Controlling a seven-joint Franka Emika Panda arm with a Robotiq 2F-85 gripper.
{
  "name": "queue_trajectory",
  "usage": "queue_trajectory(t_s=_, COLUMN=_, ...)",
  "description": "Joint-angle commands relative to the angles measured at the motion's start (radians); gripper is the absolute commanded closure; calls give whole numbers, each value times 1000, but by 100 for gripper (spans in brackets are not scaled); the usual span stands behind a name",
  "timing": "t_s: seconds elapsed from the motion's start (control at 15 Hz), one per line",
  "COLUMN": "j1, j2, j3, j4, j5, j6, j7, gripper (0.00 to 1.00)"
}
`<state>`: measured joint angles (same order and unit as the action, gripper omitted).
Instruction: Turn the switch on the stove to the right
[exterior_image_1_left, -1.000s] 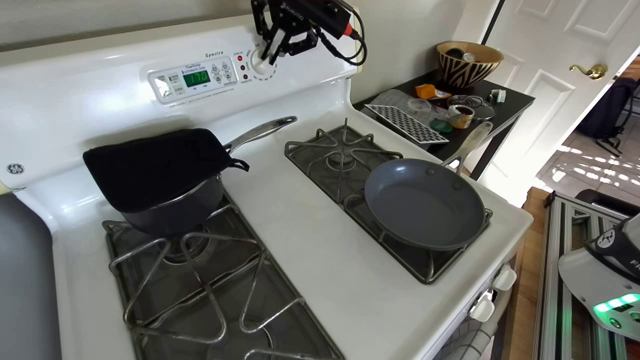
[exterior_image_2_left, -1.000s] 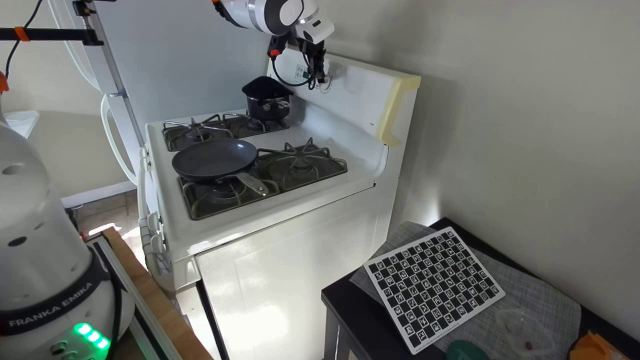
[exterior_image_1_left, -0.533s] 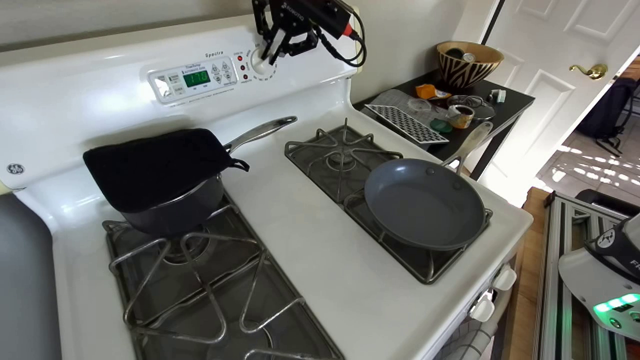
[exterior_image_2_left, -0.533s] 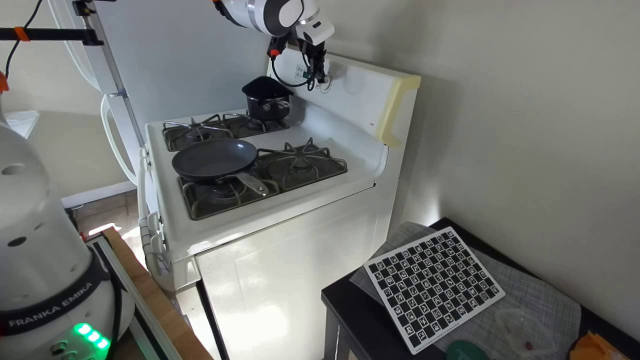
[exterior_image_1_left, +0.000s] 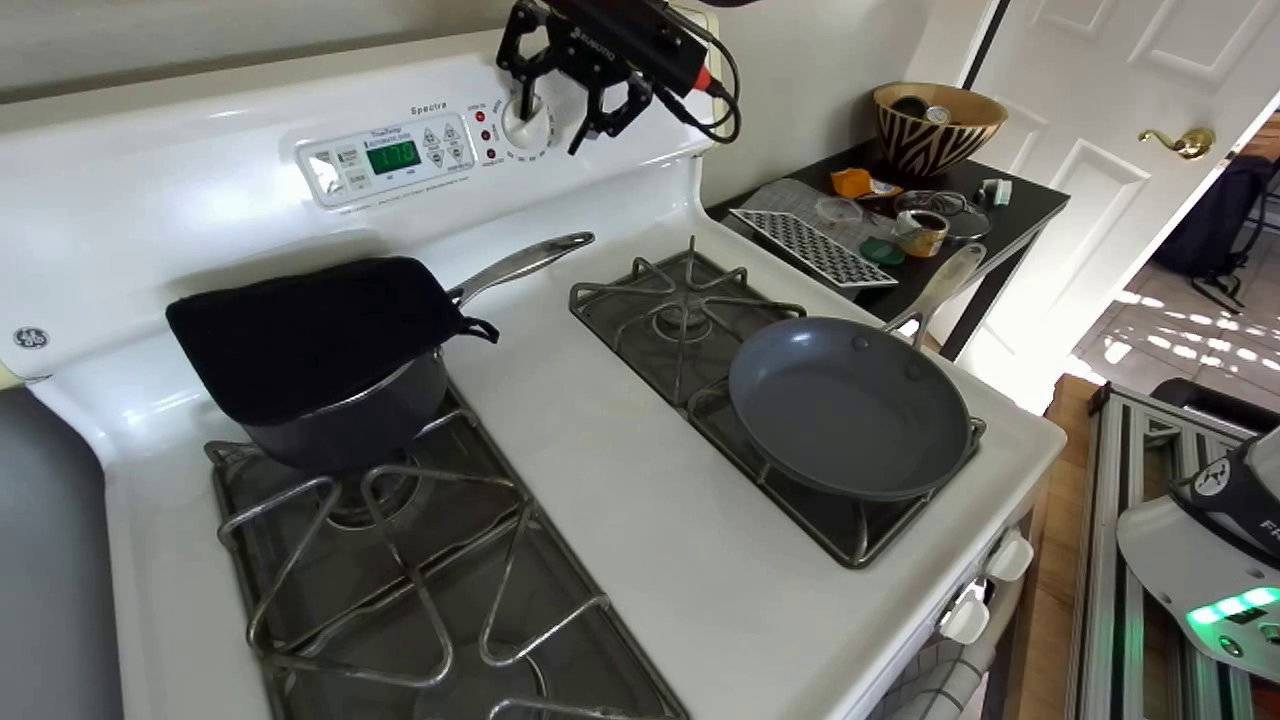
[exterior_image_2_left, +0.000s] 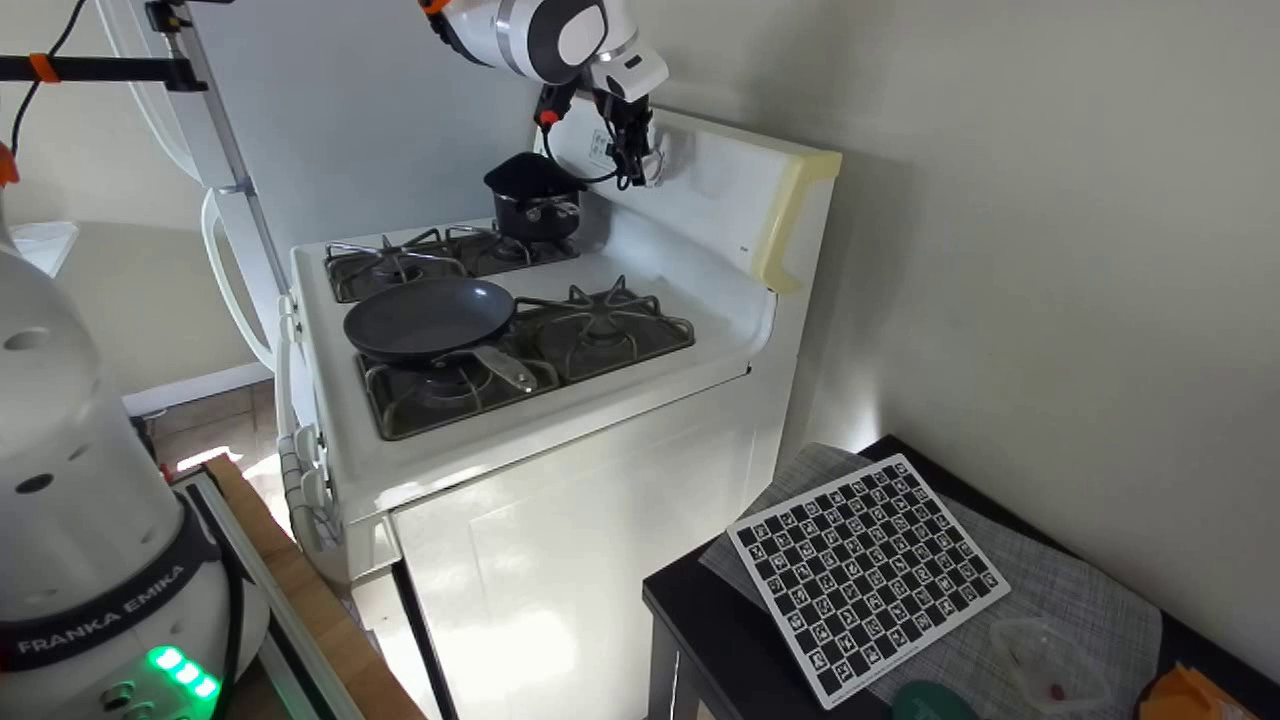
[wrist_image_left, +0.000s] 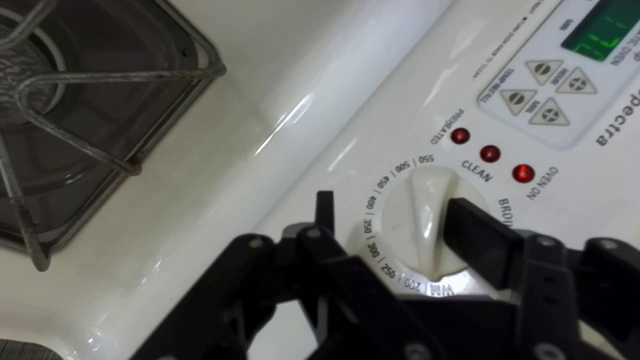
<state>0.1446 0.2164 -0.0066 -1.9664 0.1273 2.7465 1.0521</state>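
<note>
Oven temperature knob (exterior_image_1_left: 534, 132), on the back panel (exterior_image_1_left: 250, 120) of the white gas range (exterior_image_1_left: 620, 440), to the right of the green display (exterior_image_1_left: 393, 157): in an exterior view, my Robotiq gripper (exterior_image_1_left: 553, 128) stands at it, jaws spread wide, one finger overlapping the dial, its mate beyond the dial's right side. I see nothing clamped.

In an exterior view, the robot arm (exterior_image_2_left: 555, 38) hangs over the panel; the gripper hides most of the knob, so I cannot tell its long axis there.

In the wrist view, the knob's raised ridge (wrist_image_left: 424, 215) runs nearly upright, lower end beside the WM mark (wrist_image_left: 441, 289). It lies between the fingers: just beside the finger (wrist_image_left: 470, 230) on the view's right, contact uncertain, and well apart from the other. I judge that the clockwise turn calls for shifting the gripper until the ridge is centred, closing on both flanks, then rolling the wrist; pushing with one finger alone might let it slip off.
</note>
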Motion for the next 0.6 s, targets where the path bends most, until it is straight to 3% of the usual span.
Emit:
queue_trajectory(t_s=0.0, j1=25, j2=-14, j3=-36, j4=-27, j5=-126, j6=-15, j7=40, gripper=10)
queue_trajectory(t_s=0.13, j1=46, j2=-27, j3=-63, j4=-31, j5=-240, j6=-27, j7=73, gripper=0)
queue_trajectory(t_s=0.53, j1=57, j2=-65, j3=-68, j4=-11, j5=-507, j6=-108, j7=61, gripper=0)
